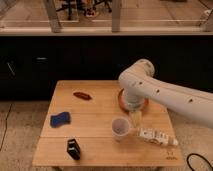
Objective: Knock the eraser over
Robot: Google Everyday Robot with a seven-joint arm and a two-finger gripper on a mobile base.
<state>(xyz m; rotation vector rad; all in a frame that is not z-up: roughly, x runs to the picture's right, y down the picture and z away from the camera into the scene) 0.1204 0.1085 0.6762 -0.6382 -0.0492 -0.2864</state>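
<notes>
The two-finger gripper (pixel 134 118) is largely hidden by the white robot arm (pixel 165 95); whether it is spread cannot be told. The small black rectangular eraser (pixel 74 149) is seen standing well to its left, long axis upright

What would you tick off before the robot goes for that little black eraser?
1. Eraser upright, not yet knocked over: ok.
2. Gripper close to the eraser: not ok; it hangs beside the white cup, well off to the right.
3. Straight path to the eraser free: not ok; the cup seems to sit in between.
4. Blue pad apart from the eraser: ok.
5. Gripper carrying nothing: cannot tell.
</notes>
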